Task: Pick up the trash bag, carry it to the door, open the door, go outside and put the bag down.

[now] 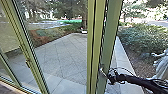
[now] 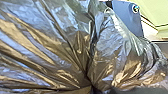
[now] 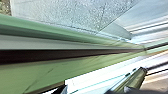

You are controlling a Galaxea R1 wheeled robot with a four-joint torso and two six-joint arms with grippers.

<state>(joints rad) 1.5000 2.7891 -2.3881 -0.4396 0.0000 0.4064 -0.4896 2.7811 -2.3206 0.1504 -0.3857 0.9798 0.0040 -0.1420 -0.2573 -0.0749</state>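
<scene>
trash bag shows close up in the left wrist view, its shiny film drawn into tight pleats that meet at one gathered point. it looks carried on the left side, but how far the left tool is open, and whether it grips that neck, cannot be told. in the head view the right tool reaches in from the right, near the pale green upright; its opening cannot be made out, nor whether it has hold of anything. paved yard lies beyond the glass, bushes far right.

the step in hand seems to be getting the door open. it would go best with slow, steady pressure low on the upright, the base following the door's swing so the right arm is not strained or pinched at the edge. the bag wants to stay close to the body, clear of the frame; thin film like this could snag on a metal corner and tear.

no brand, label or writing can be read.
</scene>
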